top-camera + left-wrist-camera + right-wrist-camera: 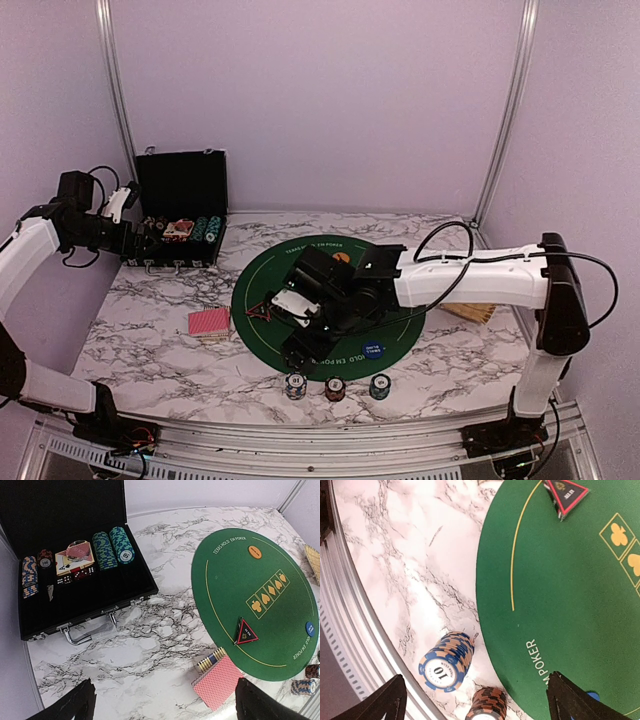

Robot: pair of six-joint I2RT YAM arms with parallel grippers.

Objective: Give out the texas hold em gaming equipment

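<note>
Poker chips (334, 388) stand in 3 stacks, lower centre; I judge this placement not yet done; right gripper (475, 680) and left gripper (164, 682) both gape empty; afterwards I'd fetch the cards (220, 680).

A smooth, faintly glossy marble-patterned table (150, 650) carries a matt green, cloth-like mat (225, 575). The black case (95, 602) shows a dull dark lining and a shiny metal handle (75, 636). The chips (445, 661) look like smooth plastic, the red-backed cards (220, 682) like printed paper.
</note>
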